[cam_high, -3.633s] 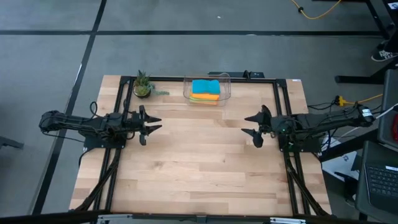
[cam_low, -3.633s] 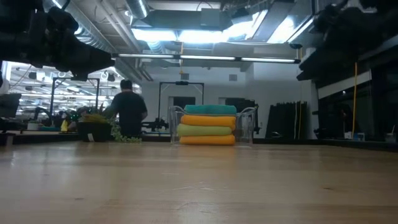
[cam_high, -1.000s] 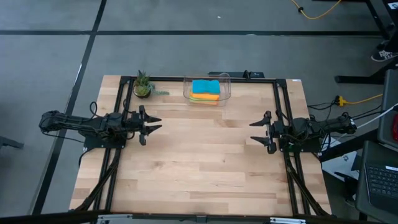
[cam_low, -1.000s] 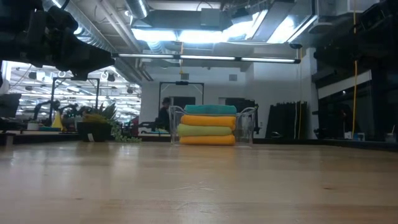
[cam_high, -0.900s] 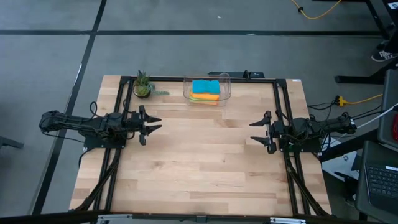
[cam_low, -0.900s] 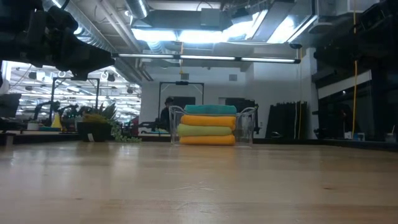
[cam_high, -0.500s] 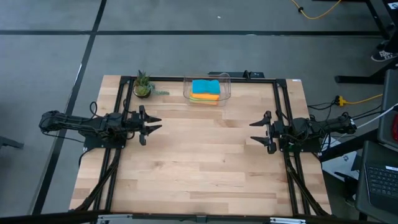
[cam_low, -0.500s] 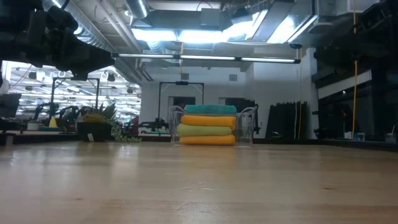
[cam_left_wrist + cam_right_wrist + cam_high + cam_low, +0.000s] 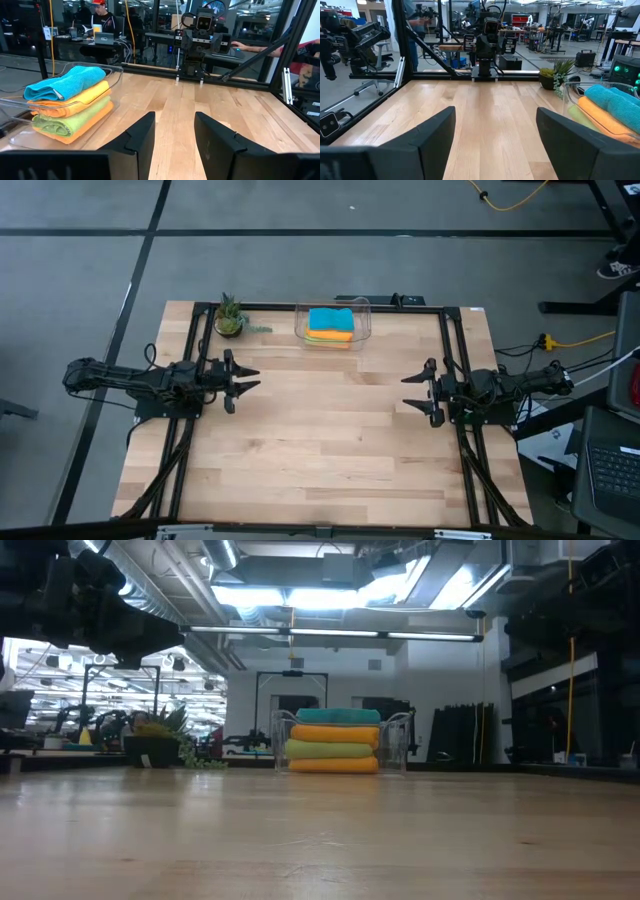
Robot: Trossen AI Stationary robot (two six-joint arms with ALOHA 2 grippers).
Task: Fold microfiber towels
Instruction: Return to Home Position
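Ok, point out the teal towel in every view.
High view: teal towel lies topmost in the clear bin, upper centre of the picture.
Low view: teal towel mid-picture, top layer.
Left wrist view: teal towel in view, topmost.
Right wrist view: teal towel in view, partly cropped.
Shared landmark: the clear bin.

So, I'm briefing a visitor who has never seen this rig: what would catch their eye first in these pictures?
First, the bright stack of folded microfiber towels, teal on top over orange, lime and orange, sitting in the clear bin at the middle of the far edge of the table. Next, the two dark arms lying low at either side, with the left pincer and the right pincer both open and empty, pointing at each other across it.
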